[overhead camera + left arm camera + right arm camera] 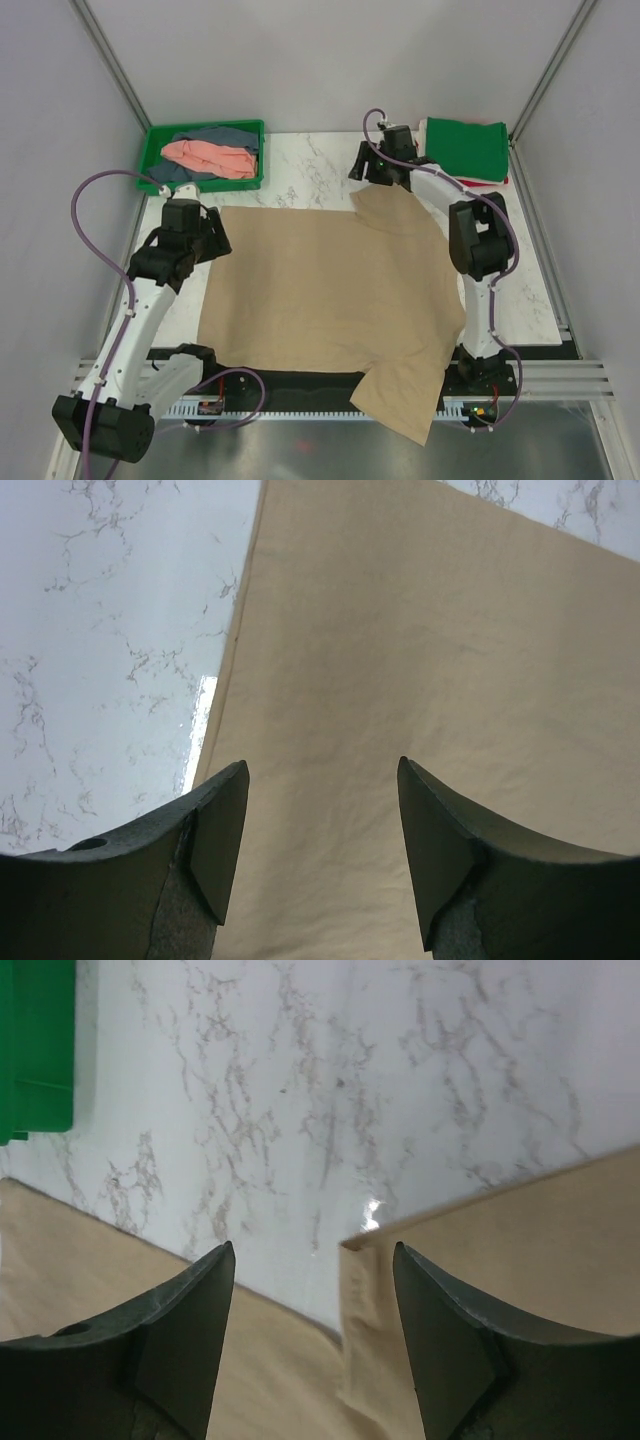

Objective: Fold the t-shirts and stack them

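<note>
The tan t-shirt (330,290) lies spread flat across the middle of the marble table (300,165), so the step in hand looks like the first fold of this shirt. Its far-right sleeve (395,210) sticks out past the body, while the near sleeve (400,395) hangs over the near edge. The left gripper (320,780) hovers with jaws apart over the shirt's far-left edge, gripping nothing. The right gripper (312,1260), also parted and empty, sits over bare marble at the far right, with a corner of cloth just below it. The next move probably calls for each gripper to come down on its cloth edge, pinch one layer cleanly and carry it across without dragging the rest. At far left the green tray (235,185) holds a crumpled salmon pink shirt (212,157) on top of a grey-blue shirt (215,136). At far right a folded dark green shirt (465,145) rests on what seems to be a red one (490,183), mostly hidden.
</note>
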Motion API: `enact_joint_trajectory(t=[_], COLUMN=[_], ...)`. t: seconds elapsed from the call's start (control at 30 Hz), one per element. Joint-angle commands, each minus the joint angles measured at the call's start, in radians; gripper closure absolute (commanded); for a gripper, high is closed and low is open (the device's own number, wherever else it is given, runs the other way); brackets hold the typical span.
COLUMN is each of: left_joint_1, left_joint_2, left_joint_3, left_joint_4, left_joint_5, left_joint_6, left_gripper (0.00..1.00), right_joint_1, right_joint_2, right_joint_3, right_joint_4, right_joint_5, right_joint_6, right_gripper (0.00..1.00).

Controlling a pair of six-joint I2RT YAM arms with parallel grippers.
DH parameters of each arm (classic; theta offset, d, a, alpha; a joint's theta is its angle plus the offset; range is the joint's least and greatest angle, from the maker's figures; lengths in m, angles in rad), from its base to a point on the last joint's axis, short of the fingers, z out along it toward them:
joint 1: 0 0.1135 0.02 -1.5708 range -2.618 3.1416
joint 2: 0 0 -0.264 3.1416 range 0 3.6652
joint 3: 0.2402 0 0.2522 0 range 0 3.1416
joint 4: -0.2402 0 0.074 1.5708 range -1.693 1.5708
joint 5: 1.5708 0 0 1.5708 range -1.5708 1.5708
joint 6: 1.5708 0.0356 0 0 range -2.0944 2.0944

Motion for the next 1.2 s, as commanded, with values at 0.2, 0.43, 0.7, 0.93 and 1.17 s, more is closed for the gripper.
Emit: enact_joint_trajectory(t=[0.2,0.43,0.7,0.93,1.17], left_joint_1=[0.0,-0.012,-0.015,-0.009,0.029], left_joint_2=[0.076,0.278,0.573,0.757,0.961], left_joint_3=[0.018,0.056,0.049,0.096,0.258], left_joint_4=[0.021,0.108,0.255,0.338,0.341], left_joint_5=[0.026,0.09,0.083,0.034,0.012], left_joint_6=[-0.053,-0.185,-0.243,-0.239,-0.236], left_gripper=[0.33,0.34,0.39,0.39,0.41], right_joint_1=[-0.063,-0.063,-0.063,-0.074,-0.146], right_joint_2=[-0.471,-0.563,-0.499,-0.361,-0.142], right_joint_3=[-0.419,-0.615,-0.643,-0.566,-0.37], right_joint_4=[-0.082,-0.084,-0.131,-0.124,-0.133], right_joint_5=[0.2,0.253,0.293,0.312,0.24], right_joint_6=[-0.133,-0.139,-0.157,-0.153,-0.136], right_gripper=[0.26,0.26,0.26,0.26,0.26])
